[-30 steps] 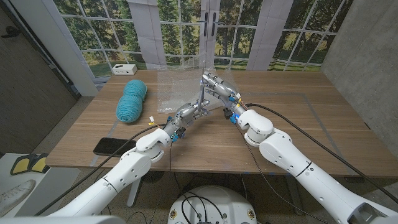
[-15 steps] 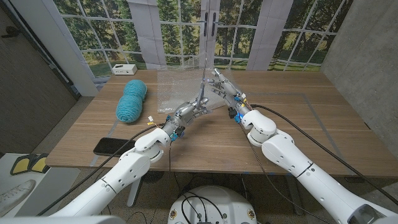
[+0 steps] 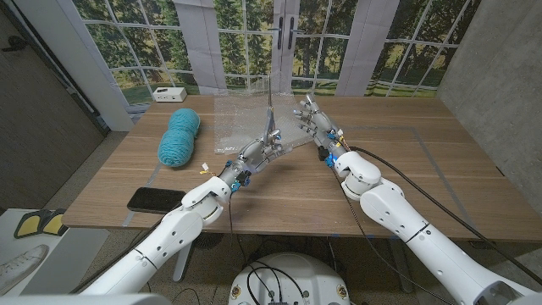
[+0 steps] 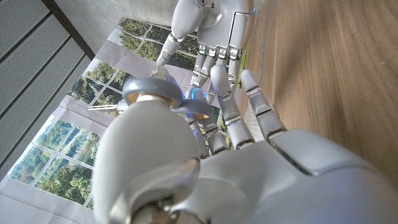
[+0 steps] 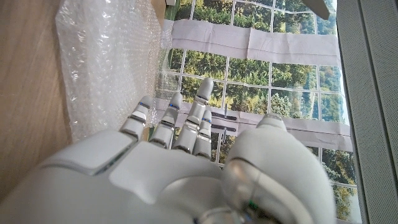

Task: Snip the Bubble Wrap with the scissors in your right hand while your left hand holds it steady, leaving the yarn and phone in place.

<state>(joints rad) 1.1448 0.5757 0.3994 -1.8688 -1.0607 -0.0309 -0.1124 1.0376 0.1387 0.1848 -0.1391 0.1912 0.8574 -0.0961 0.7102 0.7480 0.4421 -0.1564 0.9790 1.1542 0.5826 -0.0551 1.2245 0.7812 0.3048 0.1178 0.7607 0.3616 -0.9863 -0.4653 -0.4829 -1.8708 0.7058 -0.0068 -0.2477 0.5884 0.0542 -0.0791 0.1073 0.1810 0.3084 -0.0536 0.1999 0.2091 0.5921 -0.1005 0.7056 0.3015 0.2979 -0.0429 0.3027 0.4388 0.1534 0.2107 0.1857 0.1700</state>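
On the wooden table are counted: one sheet of bubble wrap, one skein of teal yarn, one black phone and one small white box. Two robot hands are recorded, left hand holding one pair of scissors, and right hand.

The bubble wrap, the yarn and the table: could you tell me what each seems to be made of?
Bubble wrap: clear plastic film, glossy, covered in small air pockets that catch the light. Yarn: soft teal fibre, matte, wound strands showing; wool or acrylic cannot be told. Table: wood or wood veneer, brown, with a visible grain and a low sheen.
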